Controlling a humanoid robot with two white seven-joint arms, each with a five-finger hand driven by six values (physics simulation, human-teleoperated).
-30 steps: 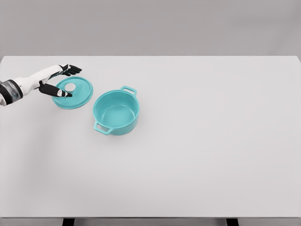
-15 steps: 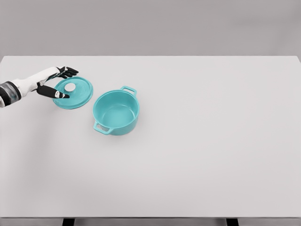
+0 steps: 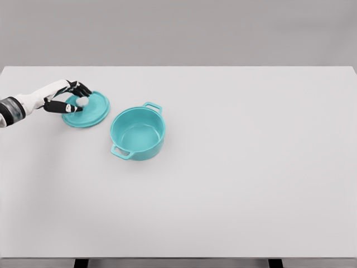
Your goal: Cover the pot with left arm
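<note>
White surface (image 3: 251, 184) fills the frame — at upper left the left hand (image 3: 64, 97) has its fingers (image 3: 78, 89) pinching the knob (image 3: 82, 101) of the teal lid (image 3: 89, 110), lying just beside the open pot (image 3: 138, 133).

Open teal pot (image 3: 138, 134), teal lid (image 3: 88, 110) flat beside it
</note>
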